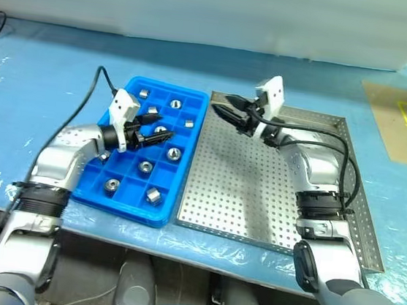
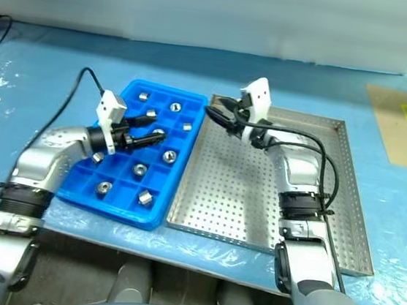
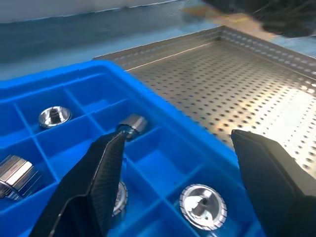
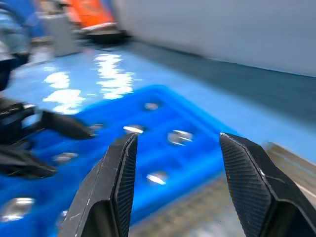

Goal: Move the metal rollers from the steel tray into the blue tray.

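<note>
Left jaws: the left gripper (image 1: 163,135) stands wide apart with nothing between its fingers (image 3: 98,173); it hangs over the blue tray (image 1: 185,187), pointing toward the steel tray.
Right jaws: the right gripper (image 1: 220,113) is parted and empty, fingers (image 4: 121,173) spread; it hovers over the far-left corner of the steel tray (image 1: 344,213), pointing toward the blue tray.
Metal rollers: the metal rollers (image 1: 146,166) lie one to a compartment in the blue tray, about eleven countable from the head views; none can be seen on the perforated floor of the steel tray.
Blue tray: sits on the bench to the left of the steel tray, their long sides just beside each other.
Steel tray: square, perforated, low-rimmed, under the right arm.
Left wrist view adds: close detail of rollers in their cells, one lying tipped on its side near the tray's edge, two standing with the centre hole up, plus the steel tray's bare holes beyond the blue wall.
Right wrist view adds: the left gripper seen from across, above the blue tray, with rollers as blurred bright spots.
Head views add: both arms and both trays together, a tan board (image 1: 405,124) with yellow tape on the far right of the bench (image 1: 35,82), which is covered in blue sheeting.
</note>
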Robot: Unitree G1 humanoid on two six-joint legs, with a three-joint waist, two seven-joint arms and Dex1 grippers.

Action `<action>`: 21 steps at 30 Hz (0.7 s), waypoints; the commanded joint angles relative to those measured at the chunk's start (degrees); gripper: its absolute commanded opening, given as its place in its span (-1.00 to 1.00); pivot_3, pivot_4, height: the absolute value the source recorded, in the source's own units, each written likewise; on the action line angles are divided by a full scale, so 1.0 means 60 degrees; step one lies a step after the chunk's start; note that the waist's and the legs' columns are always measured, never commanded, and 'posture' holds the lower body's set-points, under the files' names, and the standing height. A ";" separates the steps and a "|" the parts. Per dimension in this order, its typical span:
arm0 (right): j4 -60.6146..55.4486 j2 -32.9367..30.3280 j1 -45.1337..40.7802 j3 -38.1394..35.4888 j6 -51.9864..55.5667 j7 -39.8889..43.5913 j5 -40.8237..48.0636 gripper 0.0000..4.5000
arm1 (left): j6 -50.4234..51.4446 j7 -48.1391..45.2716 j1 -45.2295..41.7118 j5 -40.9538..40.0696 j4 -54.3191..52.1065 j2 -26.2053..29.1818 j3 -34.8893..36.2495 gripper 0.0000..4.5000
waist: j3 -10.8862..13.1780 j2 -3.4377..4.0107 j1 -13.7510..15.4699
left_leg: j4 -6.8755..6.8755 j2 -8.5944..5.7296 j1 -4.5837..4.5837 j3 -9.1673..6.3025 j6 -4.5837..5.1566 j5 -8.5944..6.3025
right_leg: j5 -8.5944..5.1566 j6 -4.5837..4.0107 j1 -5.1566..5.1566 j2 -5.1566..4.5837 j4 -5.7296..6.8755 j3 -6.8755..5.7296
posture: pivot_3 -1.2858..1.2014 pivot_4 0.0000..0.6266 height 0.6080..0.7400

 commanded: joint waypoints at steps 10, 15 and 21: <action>0.0090 -0.0215 -0.0643 -0.0351 -0.0948 -0.1560 -0.0097 0.19 | -0.1231 -0.0286 -0.1841 0.0391 0.1300 -0.1148 -0.0028 0.62 | 0.0000 0.0000 -0.0453 | -0.0006 -0.0005 0.0014 0.0004 0.0003 -0.0001 | -0.0002 -0.0005 0.0002 0.0001 -0.0001 0.0012 | -0.05 -0.52 1.00; 0.0453 -0.0538 -0.0733 -0.0613 -0.1272 -0.2504 -0.0441 0.19 | -0.1404 -0.0241 -0.2041 0.0366 0.1618 -0.1144 0.0191 0.62 | 0.0001 0.0000 -0.0428 | -0.0005 -0.0013 0.0008 0.0005 0.0004 -0.0001 | -0.0002 -0.0005 0.0003 -0.0001 -0.0003 0.0011 | -0.07 -0.52 1.00; 0.0686 -0.0884 -0.0501 -0.0662 -0.1643 -0.3585 -0.1068 0.19 | -0.1701 -0.0258 -0.2347 0.0433 0.2256 -0.1060 0.0381 0.62 | 0.0001 0.0000 -0.0435 | -0.0006 -0.0035 0.0007 0.0005 0.0005 -0.0002 | 0.0001 0.0000 0.0007 -0.0002 -0.0010 0.0016 | -0.09 -0.52 1.00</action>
